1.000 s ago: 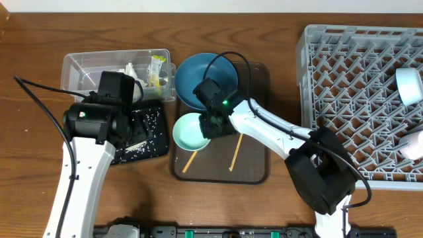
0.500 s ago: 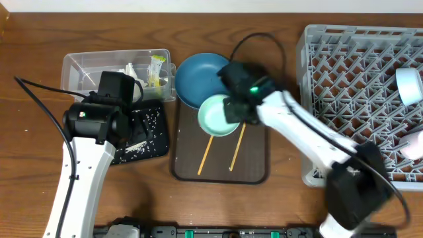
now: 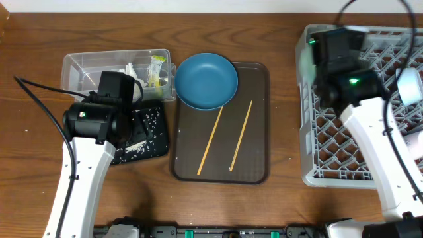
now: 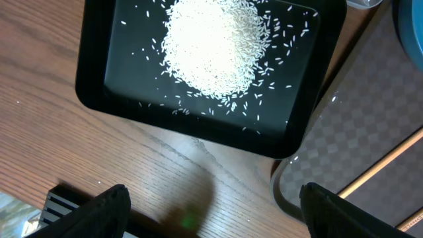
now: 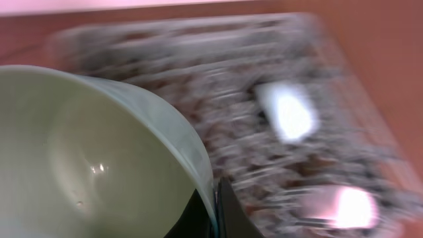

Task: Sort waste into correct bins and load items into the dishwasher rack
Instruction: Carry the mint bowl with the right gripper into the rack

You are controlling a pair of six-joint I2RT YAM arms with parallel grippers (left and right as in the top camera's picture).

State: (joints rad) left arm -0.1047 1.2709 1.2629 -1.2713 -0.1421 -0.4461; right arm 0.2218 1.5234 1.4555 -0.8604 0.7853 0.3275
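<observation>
My right gripper (image 5: 217, 206) is shut on the rim of the mint-green bowl (image 5: 86, 152) and holds it over the left wall of the grey dishwasher rack (image 3: 357, 106); the bowl is a pale blur in the overhead view (image 3: 305, 66). A light blue bowl (image 3: 410, 86) and a pinkish cup (image 3: 415, 145) lie in the rack. The dark blue plate (image 3: 206, 80) and two chopsticks (image 3: 211, 139) rest on the brown tray (image 3: 254, 165). My left gripper (image 4: 218, 213) is open and empty above the black tray (image 4: 106, 99) of rice grains (image 4: 211, 46). The wrapper (image 3: 157, 69) and tissue (image 3: 130, 70) lie in the clear tub (image 3: 79, 66).
The brown tray sits between the two bins and the rack. A black cable (image 3: 39, 99) runs from the left arm across the table. The right wrist view is motion-blurred.
My right arm lifted the mint-green bowl off the brown tray and carried it right to the rack's left edge, uncovering the chopsticks. The left arm has not moved.
</observation>
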